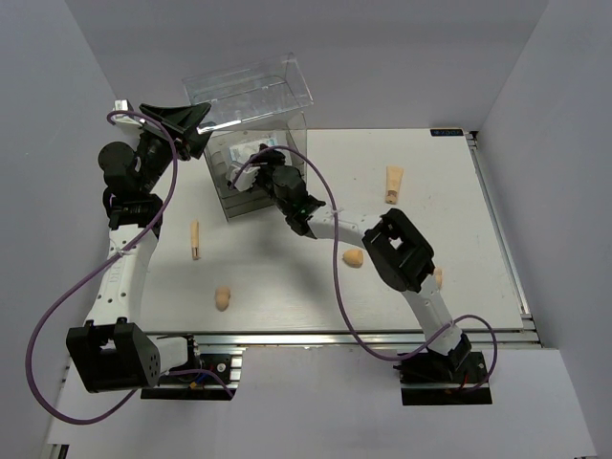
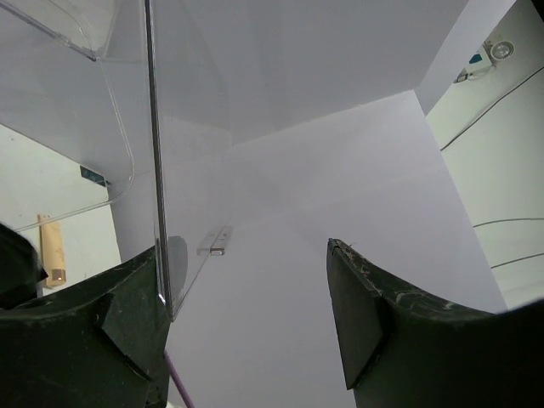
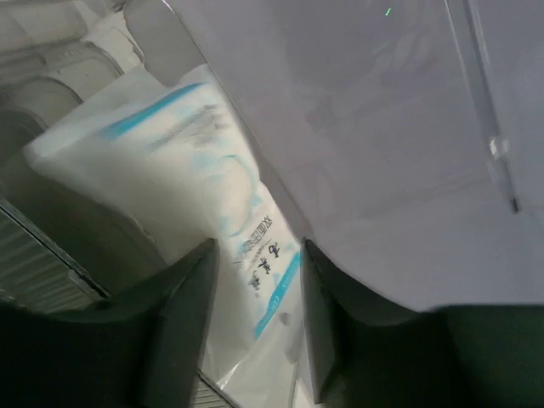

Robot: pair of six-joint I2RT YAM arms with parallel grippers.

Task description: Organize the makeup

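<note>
The clear drawer box stands at the back centre. My right gripper reaches into it; in the right wrist view its jaws stand apart with a white-and-blue packet lying face-on between them, not pinched. The packet shows inside the box. My left gripper is open at the box's top left corner; a clear panel edge rests by its left finger. Loose on the table lie a tan stick, three peach sponges and a tan cone tube.
The box's clear upper part stands raised above the box. The cone tube also shows through the clear wall in the left wrist view. The table's metal rail runs along the near edge, and grey walls close in on three sides.
</note>
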